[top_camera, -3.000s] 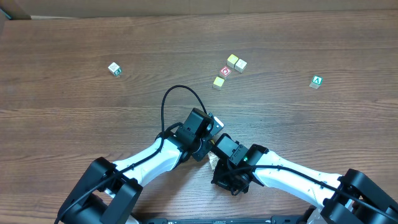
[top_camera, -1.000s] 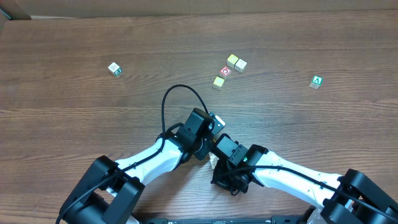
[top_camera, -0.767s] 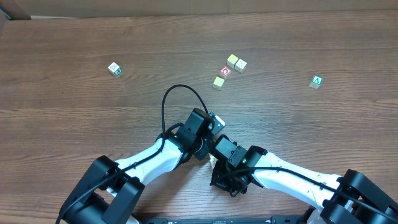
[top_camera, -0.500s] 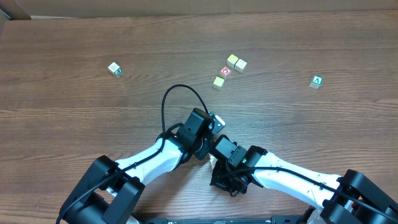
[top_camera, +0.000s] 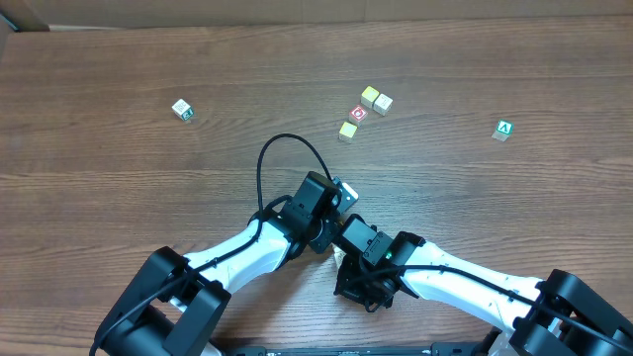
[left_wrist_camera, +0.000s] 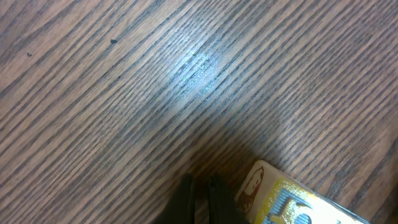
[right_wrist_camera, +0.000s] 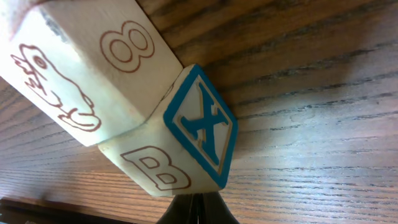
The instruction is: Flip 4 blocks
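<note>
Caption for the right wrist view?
Blue-X cream wooden block against a cream wooden block numbered 8, on a brown wooden table.

You have six small cubes out in the open on the one table. Four are pale blocks, counting one lone block off on the left side. The others are one red-faced cube with a white ring and one green cube marked A. Your right wrist camera shows two more printed cubes, touching each other. Your left wrist camera shows the corner of one cube; whether it is one of those two, you cannot tell. There are two arms and one looped black cable.
</note>
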Motion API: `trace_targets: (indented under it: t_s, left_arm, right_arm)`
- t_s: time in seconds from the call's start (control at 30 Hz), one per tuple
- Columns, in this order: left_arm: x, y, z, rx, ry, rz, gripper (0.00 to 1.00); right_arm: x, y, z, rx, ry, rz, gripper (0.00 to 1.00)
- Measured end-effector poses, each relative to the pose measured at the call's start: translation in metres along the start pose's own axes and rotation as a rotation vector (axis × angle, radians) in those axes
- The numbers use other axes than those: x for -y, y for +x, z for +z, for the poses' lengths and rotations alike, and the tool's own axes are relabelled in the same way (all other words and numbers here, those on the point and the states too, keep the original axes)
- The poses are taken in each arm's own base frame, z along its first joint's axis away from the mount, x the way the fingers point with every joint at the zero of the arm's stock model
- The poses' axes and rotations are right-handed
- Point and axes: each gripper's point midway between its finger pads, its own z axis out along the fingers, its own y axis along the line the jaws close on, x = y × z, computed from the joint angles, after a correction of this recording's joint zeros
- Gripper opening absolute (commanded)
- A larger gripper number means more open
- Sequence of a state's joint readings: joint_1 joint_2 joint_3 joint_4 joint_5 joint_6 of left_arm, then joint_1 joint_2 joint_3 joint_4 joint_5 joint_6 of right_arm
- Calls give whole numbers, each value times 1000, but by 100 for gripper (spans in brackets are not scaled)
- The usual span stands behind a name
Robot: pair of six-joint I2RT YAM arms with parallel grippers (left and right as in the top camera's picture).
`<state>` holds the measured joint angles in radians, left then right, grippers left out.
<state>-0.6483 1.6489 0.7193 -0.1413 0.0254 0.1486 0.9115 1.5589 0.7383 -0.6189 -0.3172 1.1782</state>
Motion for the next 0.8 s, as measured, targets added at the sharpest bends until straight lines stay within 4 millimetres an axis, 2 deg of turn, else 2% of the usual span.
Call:
trace_targets:
  t_s: [0.1, 0.37, 0.6, 0.8]
  left_arm:
    - [-3, 1, 0, -1, -3, -33, 4]
    - [-42, 12, -2, -15, -50, -241, 4]
    - [-66, 25, -7, -43, -83, -397, 4]
    - [-72, 32, -10, -68, -90, -438, 4]
  right_arm:
    - [1, 0, 0, -1, 3, 0, 4]
    - [18, 1, -9, 8, 110, -5, 4]
    - [18, -16, -17, 105, 149, -63, 4]
    - [23, -29, -20, 182, 186, -102, 4]
